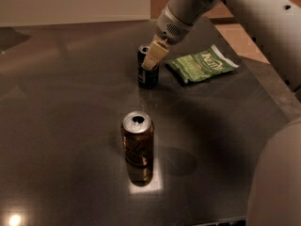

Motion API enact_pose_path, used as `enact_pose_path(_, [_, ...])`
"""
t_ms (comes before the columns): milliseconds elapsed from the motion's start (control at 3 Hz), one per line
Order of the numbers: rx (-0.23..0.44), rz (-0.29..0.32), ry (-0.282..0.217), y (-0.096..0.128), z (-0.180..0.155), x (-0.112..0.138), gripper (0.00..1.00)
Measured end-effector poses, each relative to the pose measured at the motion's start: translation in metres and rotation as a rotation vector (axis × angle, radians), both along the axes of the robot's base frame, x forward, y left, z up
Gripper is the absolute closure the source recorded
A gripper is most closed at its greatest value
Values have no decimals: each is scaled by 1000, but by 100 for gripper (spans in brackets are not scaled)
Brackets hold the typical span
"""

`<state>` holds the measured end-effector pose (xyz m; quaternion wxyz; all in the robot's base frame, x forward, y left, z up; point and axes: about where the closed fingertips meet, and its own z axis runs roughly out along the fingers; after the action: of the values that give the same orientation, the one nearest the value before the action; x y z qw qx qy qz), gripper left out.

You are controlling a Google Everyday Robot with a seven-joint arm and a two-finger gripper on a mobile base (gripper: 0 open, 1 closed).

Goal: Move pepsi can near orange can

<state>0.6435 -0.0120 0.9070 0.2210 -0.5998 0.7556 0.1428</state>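
Note:
The pepsi can (146,75), dark navy with a silver top, stands upright at the far middle of the dark table (56,126). My gripper (151,59) comes down from the upper right and is closing around the can's upper part; one pale finger (154,56) lies across its right side. The orange can (138,145), coppery with pale script and an open silver top, stands upright nearer the camera, well apart from the pepsi can.
A green chip bag (203,63) lies flat just right of the pepsi can. The table's right edge (270,93) runs diagonally, with my pale arm and body along the right side of the view.

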Motion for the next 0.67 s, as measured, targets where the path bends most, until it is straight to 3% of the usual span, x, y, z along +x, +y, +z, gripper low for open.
enact_pose_path(333, [32, 63, 5, 5, 10, -18, 85])
enact_pose_path(667, [49, 168, 17, 6, 22, -50, 100])
